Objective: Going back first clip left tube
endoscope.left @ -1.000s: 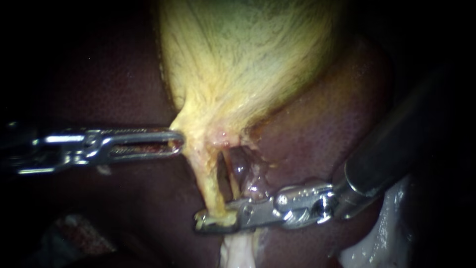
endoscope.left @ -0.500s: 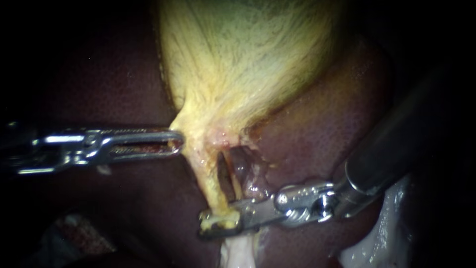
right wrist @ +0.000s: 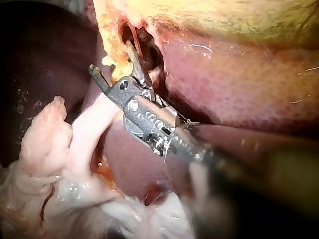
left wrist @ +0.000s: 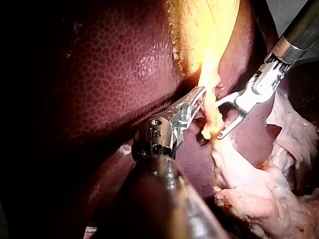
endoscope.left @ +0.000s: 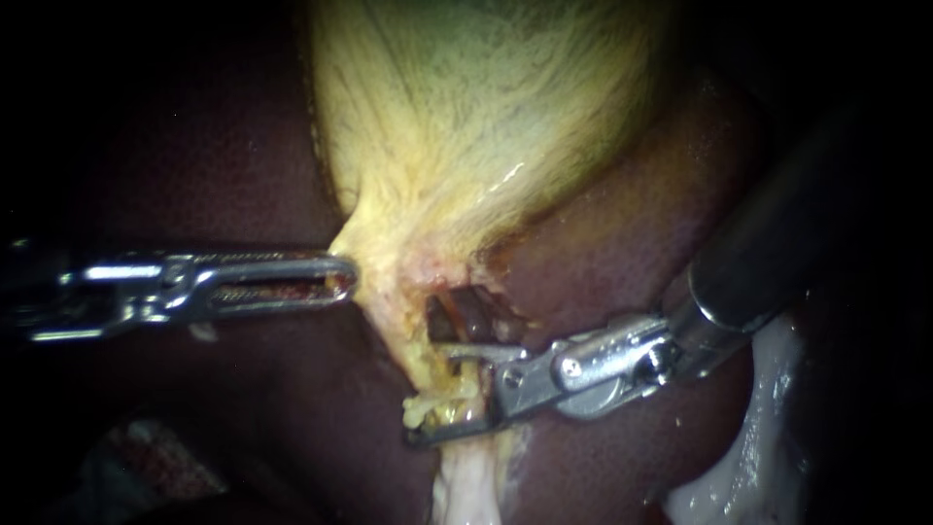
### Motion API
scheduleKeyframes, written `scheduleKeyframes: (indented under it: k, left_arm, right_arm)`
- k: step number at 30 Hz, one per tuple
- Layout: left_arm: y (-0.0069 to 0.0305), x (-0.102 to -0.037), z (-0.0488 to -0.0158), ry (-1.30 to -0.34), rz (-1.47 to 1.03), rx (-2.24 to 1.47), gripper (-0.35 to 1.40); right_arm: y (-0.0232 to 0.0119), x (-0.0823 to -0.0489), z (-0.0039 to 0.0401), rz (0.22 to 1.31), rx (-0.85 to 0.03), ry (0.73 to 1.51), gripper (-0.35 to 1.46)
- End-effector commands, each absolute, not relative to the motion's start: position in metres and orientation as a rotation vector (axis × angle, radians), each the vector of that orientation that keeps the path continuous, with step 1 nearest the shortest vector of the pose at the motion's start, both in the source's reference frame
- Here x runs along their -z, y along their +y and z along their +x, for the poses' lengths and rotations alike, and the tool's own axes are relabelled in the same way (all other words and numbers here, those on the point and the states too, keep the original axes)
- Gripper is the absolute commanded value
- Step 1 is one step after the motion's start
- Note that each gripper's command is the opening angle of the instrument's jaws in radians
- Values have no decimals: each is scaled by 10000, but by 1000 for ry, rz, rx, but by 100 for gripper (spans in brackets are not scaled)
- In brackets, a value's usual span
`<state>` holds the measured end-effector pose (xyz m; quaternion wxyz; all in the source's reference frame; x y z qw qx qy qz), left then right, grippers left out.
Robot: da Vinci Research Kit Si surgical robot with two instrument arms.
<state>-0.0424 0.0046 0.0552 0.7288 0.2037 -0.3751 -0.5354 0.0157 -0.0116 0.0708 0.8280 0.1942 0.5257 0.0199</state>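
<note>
Right tool (endoscope.left: pixel 425 392): jaws, earlier clamped on left tube (endoscope.left: pixel 400 335), now apart astride it, free to withdraw; left tool (endoscope.left: pixel 343 278) clamped on gallbladder (endoscope.left: pixel 466 126)

Light: bright on gallbladder (endoscope.left: pixel 486 126) | Periphery: black | Liver (endoscope.left: pixel 632 243): dim, shadowed | Glare: left instrument (endoscope.left: pixel 345 277), right instrument (endoscope.left: pixel 425 394), metal glints

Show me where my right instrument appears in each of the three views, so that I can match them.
Endoscope view: the right instrument enters from the upper right; its tip is at the yellow tube below the gallbladder.
Left wrist view: it lies beyond the left instrument, across the yellow tube from it.
Right wrist view: it is the view's own instrument, tip at that tube.
Shared landmark: the yellow tube.
</note>
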Motion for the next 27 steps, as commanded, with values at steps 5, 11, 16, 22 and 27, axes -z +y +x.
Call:
scheduleKeyframes:
  k: [5, 11, 16, 22, 27]
  left_arm:
    - [47, -553, -424, -826, 449, 1179, -28]
    - [48, -556, -423, -826, 449, 1179, -28]
    - [52, -564, -421, -827, 453, 1177, -28]
    - [58, -577, -416, -826, 445, 1179, -28]
    - [61, -589, -415, -827, 443, 1178, -28]
  right_arm:
    - [-109, -694, 135, 421, -37, 1121, 60]
    - [-90, -668, 98, 395, -48, 1120, 60]
    - [-78, -646, 71, 365, -44, 1120, 60]
    - [-65, -618, 52, 323, -45, 1132, 60]
    - [-58, -601, 45, 291, -33, 1133, 60]
